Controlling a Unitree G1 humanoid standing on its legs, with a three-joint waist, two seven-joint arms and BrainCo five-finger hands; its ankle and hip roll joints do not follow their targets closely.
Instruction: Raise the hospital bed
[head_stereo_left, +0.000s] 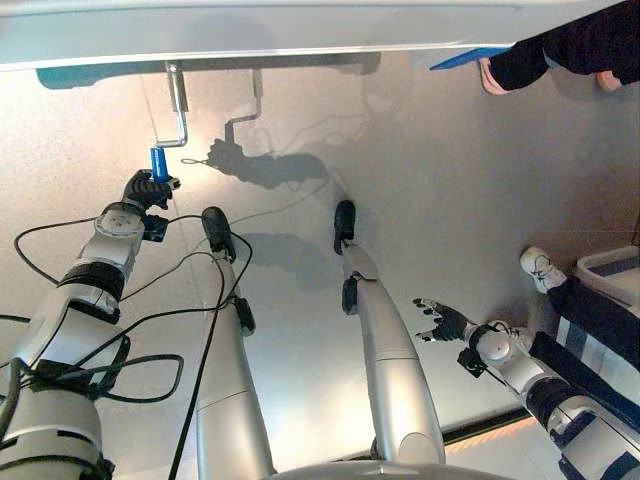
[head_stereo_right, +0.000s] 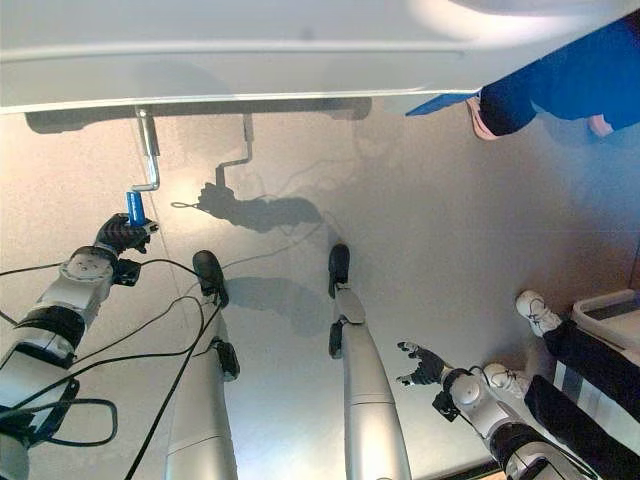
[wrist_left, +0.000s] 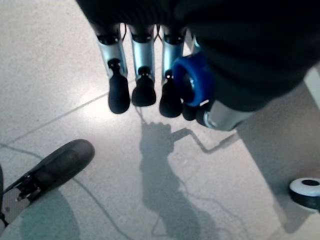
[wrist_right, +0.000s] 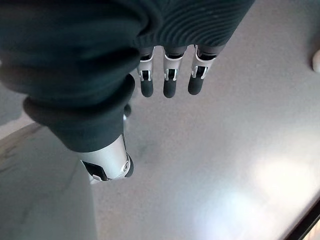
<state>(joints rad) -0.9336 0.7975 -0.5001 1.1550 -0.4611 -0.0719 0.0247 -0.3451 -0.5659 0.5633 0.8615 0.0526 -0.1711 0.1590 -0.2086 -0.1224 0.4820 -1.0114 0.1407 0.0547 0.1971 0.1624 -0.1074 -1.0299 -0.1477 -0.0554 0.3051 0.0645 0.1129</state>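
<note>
While the left hand grips the blue crank handle, a person's shoe stands near the spread right hand.

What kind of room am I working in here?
Probably a hospital or care room: a pale bed frame overhead, its metal crank with a blue handle held in the left hand, and a castor wheel on smooth flooring.

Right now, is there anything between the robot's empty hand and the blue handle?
Only bare floor apart from the robot itself, as the left eye view shows. The right hand hangs open; the left hand grips the blue handle.
</note>
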